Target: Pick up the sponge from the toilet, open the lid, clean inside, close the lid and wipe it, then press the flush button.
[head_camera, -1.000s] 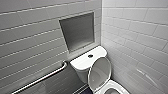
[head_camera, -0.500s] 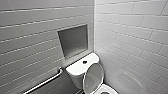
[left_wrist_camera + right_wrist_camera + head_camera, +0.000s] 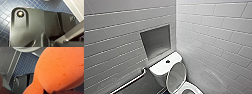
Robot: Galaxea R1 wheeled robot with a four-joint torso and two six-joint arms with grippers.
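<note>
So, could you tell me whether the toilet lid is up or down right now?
Up. The lid stands raised in front of the tank, its greyish inner face showing above the open bowl.

The right gripper [image 3: 48, 91] is clamped on the sponge [image 3: 60, 68]. The soft block bulges out on both sides of the pinch and sits right against the wrist camera. Behind it, the robot's dark base sits down by the floor. The left wrist camera also looks down on the dark base, with a round fitting [image 3: 20, 14] at its corner and the jointed bar [image 3: 75, 32] beside it.
</note>
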